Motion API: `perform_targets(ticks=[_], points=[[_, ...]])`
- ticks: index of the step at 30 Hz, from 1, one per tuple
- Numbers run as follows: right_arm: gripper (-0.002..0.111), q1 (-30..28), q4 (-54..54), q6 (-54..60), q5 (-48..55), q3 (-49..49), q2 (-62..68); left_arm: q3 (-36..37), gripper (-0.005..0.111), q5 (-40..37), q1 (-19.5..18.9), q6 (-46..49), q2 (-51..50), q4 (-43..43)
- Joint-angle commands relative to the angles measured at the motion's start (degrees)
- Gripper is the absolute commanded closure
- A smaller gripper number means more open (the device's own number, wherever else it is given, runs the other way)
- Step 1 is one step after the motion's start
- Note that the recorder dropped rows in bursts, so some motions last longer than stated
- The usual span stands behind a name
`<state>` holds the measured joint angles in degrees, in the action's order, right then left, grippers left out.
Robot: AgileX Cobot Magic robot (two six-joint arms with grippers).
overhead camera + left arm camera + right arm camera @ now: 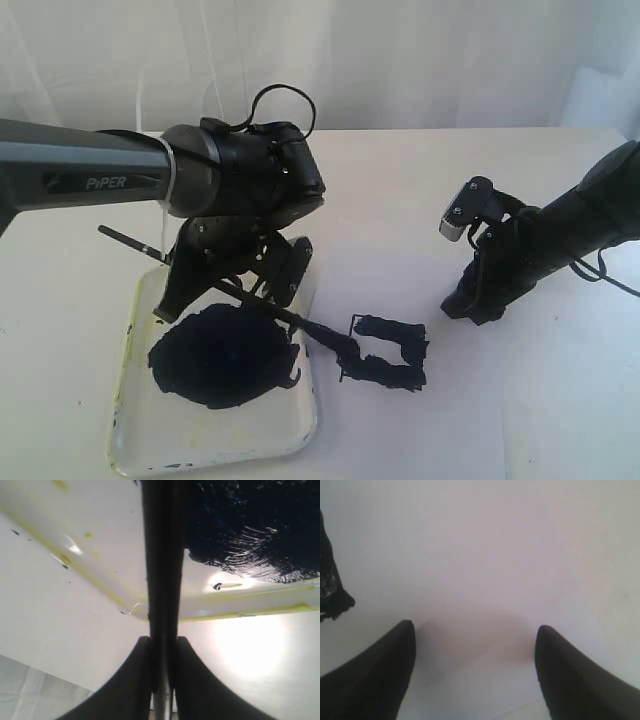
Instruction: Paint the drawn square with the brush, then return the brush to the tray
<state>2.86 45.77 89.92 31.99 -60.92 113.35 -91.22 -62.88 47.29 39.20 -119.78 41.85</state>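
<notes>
Where the exterior view begins on the left, the white tray [125,400] lies on the pale worktop [560,420], its rim stained yellowish and its floor covered by a large blue-black paint puddle [225,360]. Above the tray's far end hangs the left claw [240,290], pointing down and clenched on the brush [300,322]. The thin black stick runs slantwise: its bare end pokes out up and to the left of the claw, it passes over the puddle's far edge, and its dark tip reaches past the tray's right rim. The left wrist view confirms the grip: the two dark fingers [132,680] press against the brush shaft [162,555] from both sides, with the tray's yellow-streaked rim [100,587] and the glossy paint puddle [250,530] beneath.

Just right of the tray sits the drawn square [390,352]. Thick dark paint covers its top, right and bottom sides, while its middle is white. The brush tip touches the square at its left side, near the lower left corner.

Farther right, well apart from the square, the right claw [470,305] hangs close over the bare worktop. In the right wrist view its fingers [385,675] stand wide apart with nothing between them, so the right claw [475,630] is released, and a scrap of dark paint [330,590] shows at the picture's edge
</notes>
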Motion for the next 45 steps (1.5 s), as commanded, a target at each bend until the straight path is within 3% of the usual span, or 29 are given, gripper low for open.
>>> perform_targets(ticks=[1, 21, 45], points=[[0.044, -0.1, -1.9, 0.0, -0.9, 0.5, 1.1, 0.4, 0.107, 1.5, 0.2, -0.9, 0.5, 0.8], [0.044, -0.1, -1.9, 0.0, -0.9, 0.5, 1.1, 0.4, 0.107, 8.1, -0.3, -2.4, 0.4, 4.2], [0.044, -0.1, -1.9, 0.0, -0.9, 0.5, 1.1, 0.4, 0.107, 9.9, -2.6, -5.8, 0.4, 5.5]])
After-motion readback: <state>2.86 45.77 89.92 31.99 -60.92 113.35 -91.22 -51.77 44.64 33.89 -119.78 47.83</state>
